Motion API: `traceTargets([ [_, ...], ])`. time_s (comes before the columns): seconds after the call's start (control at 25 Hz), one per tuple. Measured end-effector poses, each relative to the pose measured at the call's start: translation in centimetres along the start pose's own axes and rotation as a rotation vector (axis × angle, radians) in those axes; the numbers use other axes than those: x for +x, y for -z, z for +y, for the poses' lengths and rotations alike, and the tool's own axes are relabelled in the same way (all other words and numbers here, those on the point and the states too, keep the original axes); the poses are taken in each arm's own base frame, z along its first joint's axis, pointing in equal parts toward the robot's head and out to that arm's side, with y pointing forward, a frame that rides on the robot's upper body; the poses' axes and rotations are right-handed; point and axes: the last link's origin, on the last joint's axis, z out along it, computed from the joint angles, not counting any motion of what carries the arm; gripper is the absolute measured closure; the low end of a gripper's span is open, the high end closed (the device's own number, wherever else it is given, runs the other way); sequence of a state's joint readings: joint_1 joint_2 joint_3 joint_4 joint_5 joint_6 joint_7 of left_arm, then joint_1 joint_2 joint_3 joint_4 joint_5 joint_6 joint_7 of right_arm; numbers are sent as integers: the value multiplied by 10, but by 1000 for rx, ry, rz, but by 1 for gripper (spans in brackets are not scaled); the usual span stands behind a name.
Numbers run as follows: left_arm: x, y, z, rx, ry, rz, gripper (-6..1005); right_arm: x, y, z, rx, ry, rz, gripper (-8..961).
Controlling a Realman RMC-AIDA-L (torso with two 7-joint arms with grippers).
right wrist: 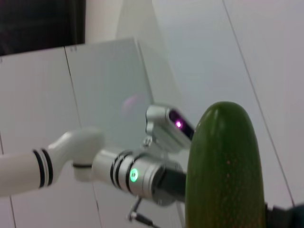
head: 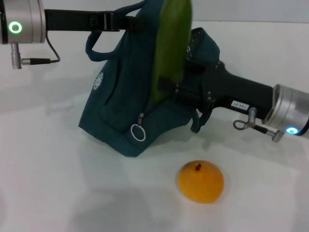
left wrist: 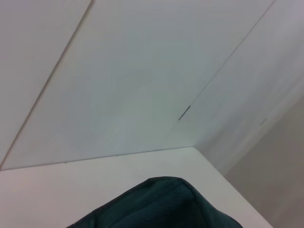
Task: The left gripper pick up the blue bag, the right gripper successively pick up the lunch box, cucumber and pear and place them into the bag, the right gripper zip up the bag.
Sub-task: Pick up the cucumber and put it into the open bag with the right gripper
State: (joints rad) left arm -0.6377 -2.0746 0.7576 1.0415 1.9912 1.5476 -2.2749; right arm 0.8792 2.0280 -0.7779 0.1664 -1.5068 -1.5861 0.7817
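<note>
A plain white table (head: 58, 183) fills the head view, and the wrist views show pale panelled walls (left wrist: 142, 71) behind it. The blue bag (head: 125, 101) stands in the upper centre of the head view, its base on the table and its strap (head: 101, 21) drawn up to the left gripper (head: 123, 21) at the top — those fingers are closed. The cucumber (head: 170, 48) stands nearly upright in front of the bag, long axis vertical, rounded tip pointing up past the frame's top edge; the right gripper (head: 166, 87), reaching in from the right, has its fingers clamped on the lower end. The pear (head: 201, 181) — orange-yellow, stem end up — rests on the table at lower centre, apart from the bag. A zipper ring (head: 138, 132) hangs at the bag's lower front.
</note>
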Motion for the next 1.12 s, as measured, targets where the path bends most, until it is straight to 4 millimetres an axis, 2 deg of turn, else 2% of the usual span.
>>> traceTargets([
  [0.56,1,4,-3,14,2,7,949,15,0,1,-3,16,99,309],
  [1.12,3,6,-6,22,2,10,948,17,-1,-5,5,-3,150,309],
])
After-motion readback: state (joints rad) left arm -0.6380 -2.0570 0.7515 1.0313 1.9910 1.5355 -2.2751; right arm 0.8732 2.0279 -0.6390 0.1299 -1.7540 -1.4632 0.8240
